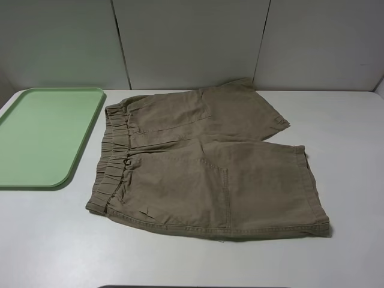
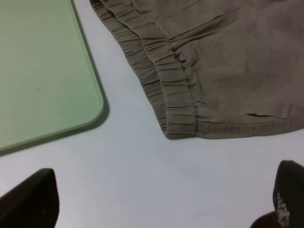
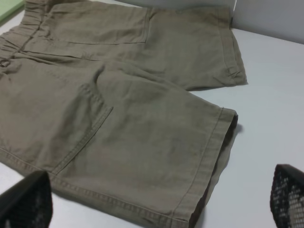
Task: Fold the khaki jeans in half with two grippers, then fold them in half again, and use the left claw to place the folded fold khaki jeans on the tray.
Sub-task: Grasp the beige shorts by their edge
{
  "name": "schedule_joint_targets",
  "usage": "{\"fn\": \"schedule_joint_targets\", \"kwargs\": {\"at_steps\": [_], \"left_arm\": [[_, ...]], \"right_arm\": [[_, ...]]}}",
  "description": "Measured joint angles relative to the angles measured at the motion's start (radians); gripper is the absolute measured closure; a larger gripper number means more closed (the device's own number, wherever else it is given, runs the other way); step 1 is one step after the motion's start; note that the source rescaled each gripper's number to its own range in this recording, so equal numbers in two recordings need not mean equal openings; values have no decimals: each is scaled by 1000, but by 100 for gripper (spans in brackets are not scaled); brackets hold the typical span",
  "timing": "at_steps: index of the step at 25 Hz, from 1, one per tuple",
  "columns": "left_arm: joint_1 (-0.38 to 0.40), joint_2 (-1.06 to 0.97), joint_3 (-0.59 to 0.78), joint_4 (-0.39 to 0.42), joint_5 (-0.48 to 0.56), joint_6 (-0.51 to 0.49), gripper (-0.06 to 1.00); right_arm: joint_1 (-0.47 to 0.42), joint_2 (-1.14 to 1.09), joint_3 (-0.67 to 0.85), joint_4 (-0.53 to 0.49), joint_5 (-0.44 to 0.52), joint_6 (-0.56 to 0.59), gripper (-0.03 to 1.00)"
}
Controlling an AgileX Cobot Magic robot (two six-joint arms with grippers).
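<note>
A white table [image 1: 348, 180] is filling the overhead frame. Khaki jeans [image 1: 204, 162] are lying flat across the centre, waistband facing left. A pale-green tray [image 1: 42, 135] is sitting at the left edge, just beside them. The left gripper [image 2: 159, 204] and right gripper [image 3: 156, 202] are both holding their fingers wide apart, gripping nothing.

The setting reads as a robot test bench in a lab, not a home. A plain white table [image 1: 348, 180] is closed off at the back by flat pale panels [image 1: 186, 42], which are joined at dark seams [image 1: 120, 45] (the look of a purpose-built enclosure). Two props are laid out on it: shorts [image 1: 210, 168] spread flat and a green tray [image 1: 42, 135] beside them. The black fingers of the left gripper [image 2: 161, 199] and the right gripper [image 3: 159, 199] are seen over the tabletop.
</note>
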Motion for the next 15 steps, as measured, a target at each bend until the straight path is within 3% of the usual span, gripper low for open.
{"fn": "schedule_joint_targets", "kwargs": {"at_steps": [15], "left_arm": [[0, 0, 0, 0, 0, 0, 1]], "right_arm": [[0, 0, 0, 0, 0, 0, -3]]}}
